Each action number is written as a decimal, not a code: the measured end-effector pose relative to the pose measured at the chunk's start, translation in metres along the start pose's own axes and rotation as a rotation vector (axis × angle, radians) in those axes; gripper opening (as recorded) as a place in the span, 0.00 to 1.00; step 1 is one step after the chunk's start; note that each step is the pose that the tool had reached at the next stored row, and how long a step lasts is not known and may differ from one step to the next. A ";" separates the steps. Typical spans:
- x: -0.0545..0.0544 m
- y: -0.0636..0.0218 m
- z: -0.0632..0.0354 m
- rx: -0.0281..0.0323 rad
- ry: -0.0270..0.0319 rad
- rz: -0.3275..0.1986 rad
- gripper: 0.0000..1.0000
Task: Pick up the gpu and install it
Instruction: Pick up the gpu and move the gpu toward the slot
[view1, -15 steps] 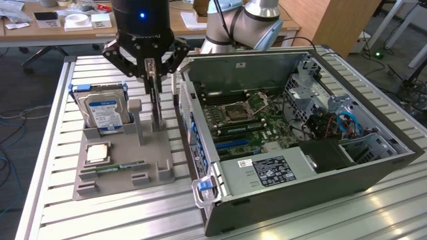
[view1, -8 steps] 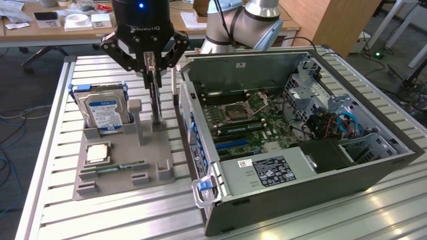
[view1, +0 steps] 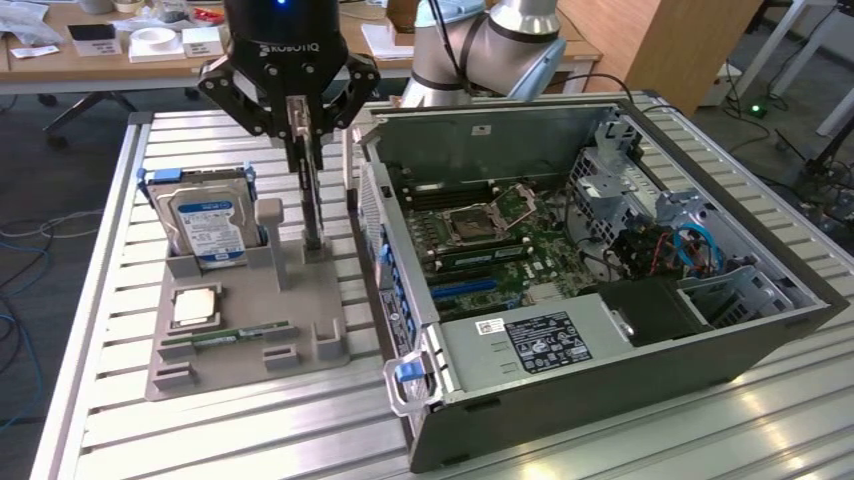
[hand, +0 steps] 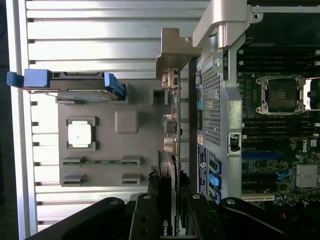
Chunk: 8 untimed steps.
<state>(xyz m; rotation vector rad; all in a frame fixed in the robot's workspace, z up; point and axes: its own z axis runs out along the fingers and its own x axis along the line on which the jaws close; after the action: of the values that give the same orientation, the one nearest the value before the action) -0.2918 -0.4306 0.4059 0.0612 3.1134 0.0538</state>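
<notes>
Pick step by the looks: the black two-finger gripper (view1: 307, 135) is pinched on the top edge of the thin dark gpu card (view1: 311, 205), standing upright at the 1 o'clock corner of the grey plastic tray (view1: 247, 345), so freeing it probably wants a straight-up pull.

Robotics lab, open PC case (view1: 601, 400), cluttered desks (view1: 47, 66)

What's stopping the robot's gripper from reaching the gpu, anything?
Apparently nothing, so yes: the gripper seems shut on the gpu standing in the grey holder, with the hard drive and computer case off to either side.
</notes>
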 end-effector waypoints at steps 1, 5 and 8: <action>0.000 0.0000 0.0000 0.0000 0.0000 0.000 0.26; 0.000 0.0000 -0.0014 0.0003 0.0004 0.000 0.26; 0.000 0.0002 -0.0052 0.0000 0.0000 0.000 0.26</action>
<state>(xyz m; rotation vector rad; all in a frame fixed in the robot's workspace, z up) -0.2918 -0.4307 0.4111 0.0612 3.1134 0.0538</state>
